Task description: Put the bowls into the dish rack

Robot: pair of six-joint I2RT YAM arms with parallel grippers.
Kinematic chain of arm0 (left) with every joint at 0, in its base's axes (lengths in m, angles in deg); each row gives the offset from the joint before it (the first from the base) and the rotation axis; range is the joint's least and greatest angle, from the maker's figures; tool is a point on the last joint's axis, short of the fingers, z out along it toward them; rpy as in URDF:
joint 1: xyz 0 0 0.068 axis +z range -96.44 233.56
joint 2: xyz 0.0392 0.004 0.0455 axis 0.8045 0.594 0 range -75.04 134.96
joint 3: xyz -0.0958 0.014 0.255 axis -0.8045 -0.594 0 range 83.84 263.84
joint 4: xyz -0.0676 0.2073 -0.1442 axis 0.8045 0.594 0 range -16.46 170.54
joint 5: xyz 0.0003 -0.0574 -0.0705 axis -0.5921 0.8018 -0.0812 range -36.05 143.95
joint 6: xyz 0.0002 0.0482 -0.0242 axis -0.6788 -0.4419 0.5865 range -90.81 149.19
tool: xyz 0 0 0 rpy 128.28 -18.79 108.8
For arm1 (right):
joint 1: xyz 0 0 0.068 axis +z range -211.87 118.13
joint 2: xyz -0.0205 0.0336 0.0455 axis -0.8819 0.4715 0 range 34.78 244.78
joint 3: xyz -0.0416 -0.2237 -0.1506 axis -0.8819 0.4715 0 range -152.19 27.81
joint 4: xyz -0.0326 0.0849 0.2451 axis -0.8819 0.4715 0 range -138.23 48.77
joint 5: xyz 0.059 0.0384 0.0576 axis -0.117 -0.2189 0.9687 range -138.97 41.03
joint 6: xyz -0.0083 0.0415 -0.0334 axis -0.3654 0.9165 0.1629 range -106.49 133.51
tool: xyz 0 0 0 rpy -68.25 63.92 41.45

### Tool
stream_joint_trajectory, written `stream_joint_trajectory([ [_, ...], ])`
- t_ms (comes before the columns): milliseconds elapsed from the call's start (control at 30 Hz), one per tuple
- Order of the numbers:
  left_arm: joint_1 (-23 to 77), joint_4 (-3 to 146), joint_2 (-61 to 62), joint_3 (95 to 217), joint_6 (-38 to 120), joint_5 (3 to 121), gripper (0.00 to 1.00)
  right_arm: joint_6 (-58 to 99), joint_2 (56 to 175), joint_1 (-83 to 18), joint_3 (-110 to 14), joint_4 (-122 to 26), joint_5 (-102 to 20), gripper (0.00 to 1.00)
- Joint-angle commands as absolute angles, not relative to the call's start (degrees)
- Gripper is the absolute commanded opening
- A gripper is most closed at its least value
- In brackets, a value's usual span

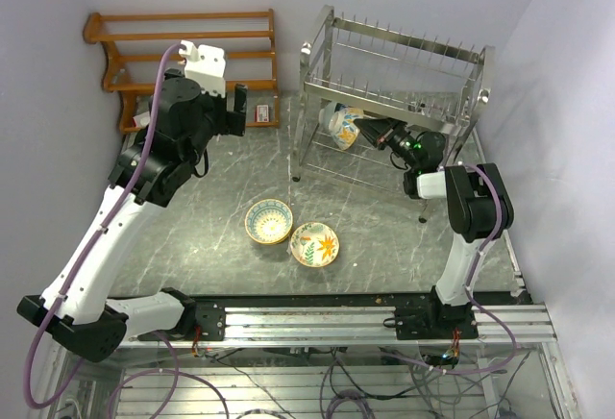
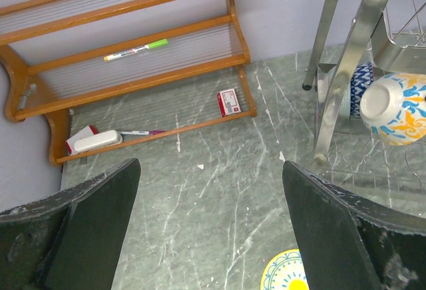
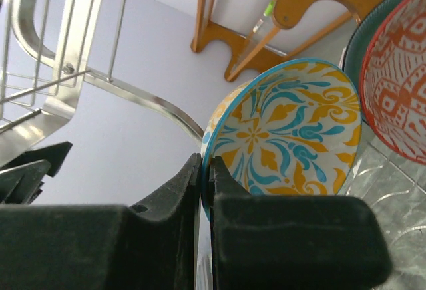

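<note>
My right gripper (image 1: 373, 134) is shut on the rim of a blue-orange floral bowl (image 3: 293, 130), held on edge inside the lower tier of the silver dish rack (image 1: 394, 63); it also shows in the top view (image 1: 344, 127) and the left wrist view (image 2: 396, 107). A red-patterned bowl (image 3: 399, 70) stands beside it in the rack. A yellow-teal bowl (image 1: 268, 221) and an orange-leaf cream bowl (image 1: 314, 244) sit on the table in front. My left gripper (image 1: 235, 107) is open and empty, high above the table; the yellow-teal bowl's edge (image 2: 285, 273) shows below it.
A brown wooden slatted shelf (image 1: 183, 59) stands at the back left, holding a marker (image 2: 136, 50), a small red box (image 2: 228, 102) and a white eraser (image 2: 96, 141). The rack's legs (image 2: 346, 70) stand right of my left gripper.
</note>
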State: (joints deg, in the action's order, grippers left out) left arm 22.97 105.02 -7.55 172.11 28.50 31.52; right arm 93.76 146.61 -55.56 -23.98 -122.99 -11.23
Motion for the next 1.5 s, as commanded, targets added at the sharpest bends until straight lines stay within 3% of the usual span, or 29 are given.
stream_joint_trajectory([
  [0,22.5,102.7,-7.6,171.5,28.3,32.6,0.99,97.4,148.5,-58.4,-25.9,-135.0,-15.1,0.0],
  [1067,21.9,102.2,-8.3,168.5,28.1,32.9,0.99,100.2,157.8,-59.9,-36.3,-142.8,-24.6,0.0],
  [1467,21.7,101.9,-8.4,167.8,27.8,32.6,0.99,96.2,155.6,-60.3,-35.8,-137.6,-24.7,0.0],
])
